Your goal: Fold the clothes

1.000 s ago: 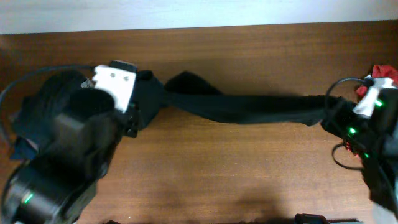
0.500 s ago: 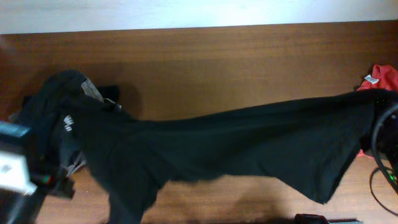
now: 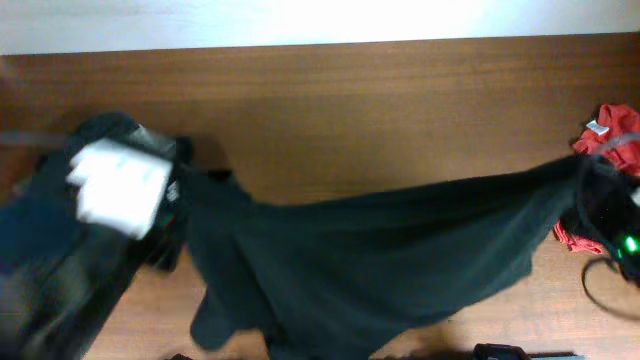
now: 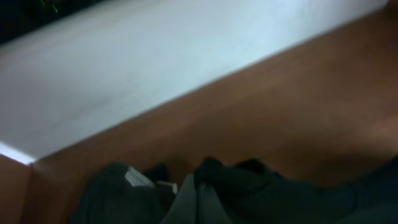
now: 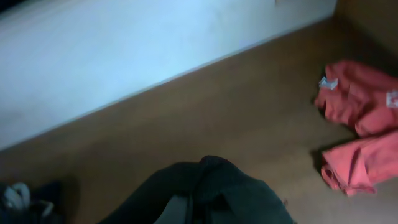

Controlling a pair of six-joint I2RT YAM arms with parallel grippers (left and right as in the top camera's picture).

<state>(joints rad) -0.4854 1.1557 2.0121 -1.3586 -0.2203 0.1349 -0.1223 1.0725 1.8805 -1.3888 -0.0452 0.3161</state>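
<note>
The clothes [image 3: 380, 250], a large black garment, hang stretched across the table between both arms, sagging toward the front edge. My left gripper [image 3: 182, 192] is shut on the garment's left end, under the white wrist block. In the left wrist view the fingertips [image 4: 194, 200] are pressed together with black cloth [image 4: 267, 186] bunched against them. My right gripper [image 3: 592, 178] is shut on the right end. In the right wrist view black cloth [image 5: 230, 186] wraps over the closed fingers [image 5: 180, 210].
A dark grey garment pile [image 3: 95, 135] lies at the far left under the left arm, also visible with a pale tag [image 4: 138, 178]. Red clothing [image 3: 612, 125] sits at the right edge, beside the right arm [image 5: 360, 124]. A pale wall borders the table's far side.
The garment went from a narrow strip held above the table to a wide sheet lifted and spread. Both arms moved up, and the left arm swung back into view.
</note>
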